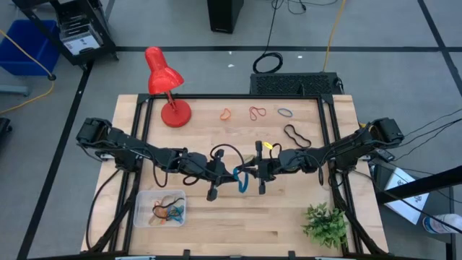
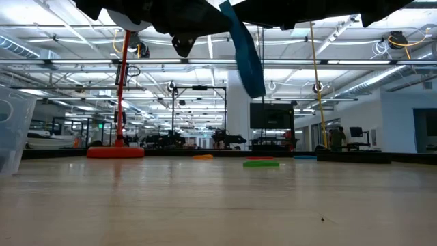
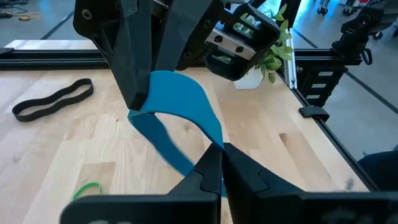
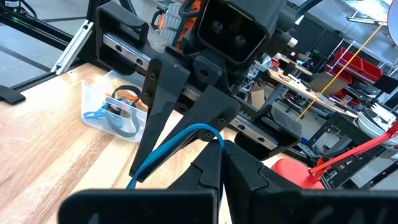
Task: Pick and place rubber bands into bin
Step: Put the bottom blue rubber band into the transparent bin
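1. Wide, flat blue rubber band (image 1: 241,180) – matte, ribbon-like – pinched at mid-table, above the wood, by both closed grippers: left gripper (image 3: 216,163) and right gripper (image 4: 217,151).
2. Clear plastic bin (image 1: 141,217) near the front-left edge, holding tangled loops.
3. Thin rubber bands (image 1: 258,113) scattered along the far edge; wavy black band (image 1: 296,135) beside the right arm.
4. Bare pale butcher-block table (image 1: 238,224) in front – open room between bin and small plant (image 1: 325,224).
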Robot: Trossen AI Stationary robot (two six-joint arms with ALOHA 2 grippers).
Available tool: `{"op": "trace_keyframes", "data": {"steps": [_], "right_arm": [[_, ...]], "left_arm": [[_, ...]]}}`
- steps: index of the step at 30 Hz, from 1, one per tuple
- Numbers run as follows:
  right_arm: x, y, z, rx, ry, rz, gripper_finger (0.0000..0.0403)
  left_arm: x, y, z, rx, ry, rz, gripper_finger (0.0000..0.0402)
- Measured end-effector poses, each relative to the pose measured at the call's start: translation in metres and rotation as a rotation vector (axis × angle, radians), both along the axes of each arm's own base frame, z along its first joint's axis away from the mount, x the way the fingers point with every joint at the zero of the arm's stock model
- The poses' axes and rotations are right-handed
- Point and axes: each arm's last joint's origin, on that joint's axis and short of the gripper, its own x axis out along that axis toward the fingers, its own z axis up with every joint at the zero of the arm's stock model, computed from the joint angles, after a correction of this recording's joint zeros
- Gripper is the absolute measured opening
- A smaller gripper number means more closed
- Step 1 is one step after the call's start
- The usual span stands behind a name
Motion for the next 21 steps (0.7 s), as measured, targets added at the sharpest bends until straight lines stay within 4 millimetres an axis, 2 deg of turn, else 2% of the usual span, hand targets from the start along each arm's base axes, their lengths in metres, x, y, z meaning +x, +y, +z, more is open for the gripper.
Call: {"op": "trace_keyframes", "data": {"steps": [10, 21], "right_arm": [[-0.0002, 0.0004, -0.0007, -0.001, 0.007, 0.001, 0.0042], [-0.0014, 0.0001, -0.0070, 0.045, 0.073, -0.010, 0.0153]], "left_arm": [[-0.0004, 0.0001, -0.0012, 0.003, 0.013, 0.000, 0.0005], [-0.0007, 0.0002, -0.0019, 0.011, 0.019, -0.002, 0.0007]]}}
